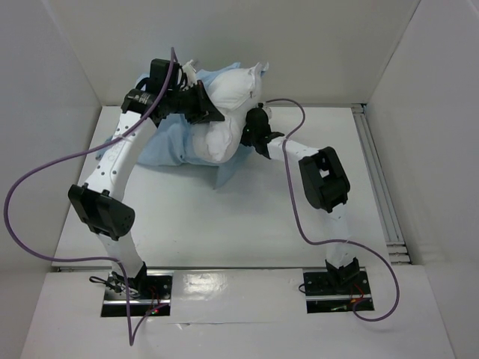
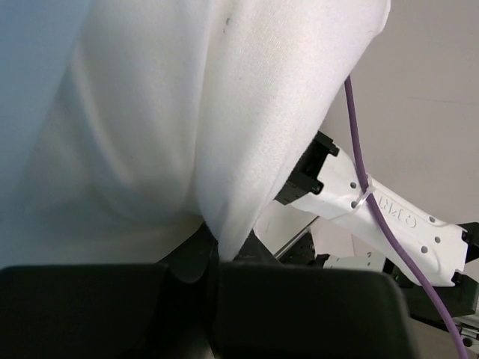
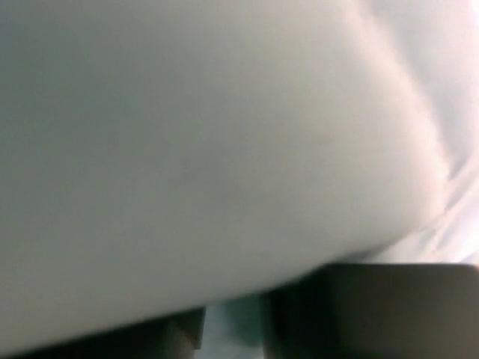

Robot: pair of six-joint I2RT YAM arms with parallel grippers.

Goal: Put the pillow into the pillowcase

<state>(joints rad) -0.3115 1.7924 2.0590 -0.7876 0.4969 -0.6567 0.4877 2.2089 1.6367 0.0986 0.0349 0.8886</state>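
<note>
You've got the pillow (image 1: 228, 105) bunched up at the far end of the table (image 1: 224, 232), lying partly on the pillowcase (image 1: 168, 149), which spreads flat, light blue, to the L and toward you. Pillow's long axis runs near-to-far, leaning R.

L gripper (image 1: 202, 105) sits on the pillow's L flank, clenched on a fold of its white cloth. The L wrist cam shows that fold drawn down between the jaws.

R gripper (image 1: 254, 133) presses the near-R side, so the pillow lies between both arms, L arm nearer the case.

R wrist cam is badly blurred: fingers (image 3: 374, 307) stand apart w/ a teal strip between them, but can't tell if they nip anything.

Hidden: the case's mouth. Arms and pillow cover it, so you can't judge which way to feed.
</note>
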